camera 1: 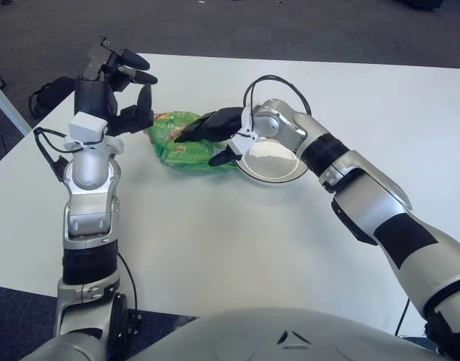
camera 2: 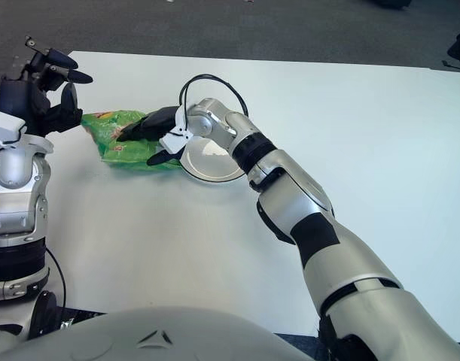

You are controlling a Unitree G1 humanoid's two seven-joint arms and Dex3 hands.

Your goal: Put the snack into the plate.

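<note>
On the white table (camera 1: 214, 241), the green snack bag (camera 1: 183, 144) lies flat just left of the plate (camera 1: 273, 160), its right end at the plate's rim but not inside it. The right hand (camera 1: 214, 134) reaches across the plate's left edge with dark fingers (camera 1: 203, 125) clamped over the top of the bag and the thumb over its near right side. The left hand (camera 1: 115, 86) is raised just left of the bag, fingers spread open and holding nothing, the fingertips much higher than the bag.
</note>
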